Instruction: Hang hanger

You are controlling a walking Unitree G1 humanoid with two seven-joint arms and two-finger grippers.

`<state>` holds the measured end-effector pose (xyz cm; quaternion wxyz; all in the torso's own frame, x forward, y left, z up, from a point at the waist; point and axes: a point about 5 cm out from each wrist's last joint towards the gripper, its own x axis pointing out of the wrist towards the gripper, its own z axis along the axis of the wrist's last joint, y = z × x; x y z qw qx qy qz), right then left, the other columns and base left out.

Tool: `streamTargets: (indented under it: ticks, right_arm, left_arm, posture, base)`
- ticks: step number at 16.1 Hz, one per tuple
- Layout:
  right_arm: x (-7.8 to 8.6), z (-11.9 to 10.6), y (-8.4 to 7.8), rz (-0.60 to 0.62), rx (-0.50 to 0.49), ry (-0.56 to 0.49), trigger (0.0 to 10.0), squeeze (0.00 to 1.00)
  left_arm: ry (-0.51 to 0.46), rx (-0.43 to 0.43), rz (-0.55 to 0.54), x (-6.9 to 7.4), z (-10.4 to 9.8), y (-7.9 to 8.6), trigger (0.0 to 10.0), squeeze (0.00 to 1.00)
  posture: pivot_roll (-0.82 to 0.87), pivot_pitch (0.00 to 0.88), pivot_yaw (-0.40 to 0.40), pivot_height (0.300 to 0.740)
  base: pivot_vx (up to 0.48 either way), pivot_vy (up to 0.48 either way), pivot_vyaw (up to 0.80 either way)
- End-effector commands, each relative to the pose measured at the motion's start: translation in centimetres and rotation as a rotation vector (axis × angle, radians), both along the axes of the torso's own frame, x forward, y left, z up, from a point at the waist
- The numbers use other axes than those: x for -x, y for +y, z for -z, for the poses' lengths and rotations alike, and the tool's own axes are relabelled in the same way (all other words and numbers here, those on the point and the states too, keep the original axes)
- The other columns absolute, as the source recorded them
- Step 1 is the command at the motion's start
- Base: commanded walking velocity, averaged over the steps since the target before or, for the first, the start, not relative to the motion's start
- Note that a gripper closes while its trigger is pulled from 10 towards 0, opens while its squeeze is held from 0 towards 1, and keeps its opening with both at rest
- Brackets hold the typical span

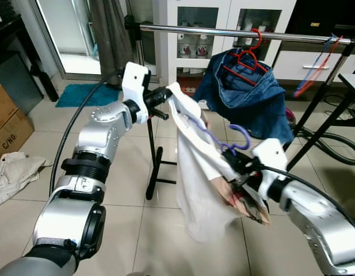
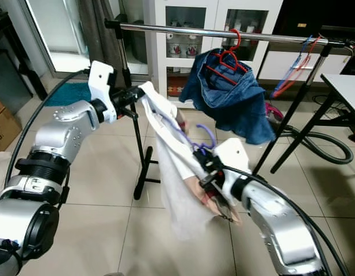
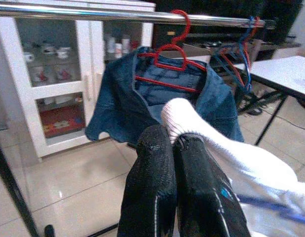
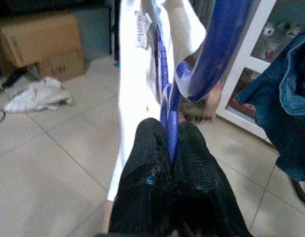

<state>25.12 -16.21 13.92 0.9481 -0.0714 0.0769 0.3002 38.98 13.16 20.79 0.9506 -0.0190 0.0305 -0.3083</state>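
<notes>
Got left end effector [image 1: 165, 100] pinching white cloth garment [image 1: 194, 172] corner, right end effector [image 4: 171, 148] clamped on purple plastic hanger [image 1: 237, 137], both below silver metal rail [image 1: 223, 31].

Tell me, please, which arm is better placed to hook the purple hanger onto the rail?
Probably the right: the right gripper is shut on the purple hanger below its hook, while the left gripper pinches only the white garment.

Below and before long silver metal rail [image 1: 223, 31]: white cloth garment on purple plastic hanger [image 1: 237, 135]. Behind, on rail: blue denim jacket [image 1: 252, 95] on red hanger [image 1: 246, 60]. Left, on floor: brown cardboard box [image 1: 7, 123].
</notes>
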Motion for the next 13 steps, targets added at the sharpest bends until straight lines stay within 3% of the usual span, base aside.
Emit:
streamTargets:
  ticks: [1, 5, 6, 8, 9, 12, 13]
  right_arm:
    - [0.5, -0.6, -0.4, -0.045, -0.067, -0.028, 10.0, 0.00]
    - [2.6, -1.9, 0.4, -0.248, -0.192, -0.062, 10.0, 0.00]
    - [2.7, -2.0, 0.4, -0.257, -0.202, -0.063, 10.0, 0.00]
    - [1.7, -0.5, -0.4, -0.148, -0.053, -0.006, 10.0, 0.00]
    - [1.4, -0.5, -0.6, -0.124, -0.058, -0.021, 10.0, 0.00]
    - [2.4, -1.8, 0.7, -0.231, -0.175, -0.076, 10.0, 0.00]
    - [1.9, -2.3, 0.5, -0.163, -0.250, -0.094, 10.0, 0.00]
  left_arm:
    - [-0.020, -0.011, -0.071, -0.4, -0.7, 1.3, 0.0, 0.00]
    - [0.022, -0.016, -0.251, -1.1, 0.1, 3.7, 0.0, 0.00]
    - [0.029, -0.011, -0.272, -1.2, 0.3, 3.9, 0.0, 0.00]
    - [0.028, 0.025, -0.246, -1.3, 0.0, 3.1, 0.0, 0.00]
    - [0.018, 0.037, -0.213, -1.3, -0.3, 2.5, 0.0, 0.00]
    - [0.045, 0.026, -0.246, -1.4, 0.6, 2.6, 0.0, 0.00]
    - [0.070, 0.034, -0.242, -1.4, 1.1, 2.5, 0.0, 0.00]
  posture:
    - [0.03, 0.000, 0.033, 0.740]
    - [0.04, 0.000, 0.035, 0.740]
    - [0.04, 0.000, 0.035, 0.740]
    - [0.03, 0.000, 0.039, 0.740]
    - [0.03, 0.000, 0.039, 0.740]
    - [0.04, 0.000, 0.042, 0.740]
    - [0.04, 0.000, 0.042, 0.740]
  base:
    - [0.000, 0.000, 0.00]
    - [0.000, 0.000, 0.00]
    - [0.000, 0.000, 0.00]
    - [0.000, 0.000, 0.00]
    - [0.000, 0.000, 0.00]
    - [0.000, 0.000, 0.00]
    - [0.000, 0.000, 0.00]
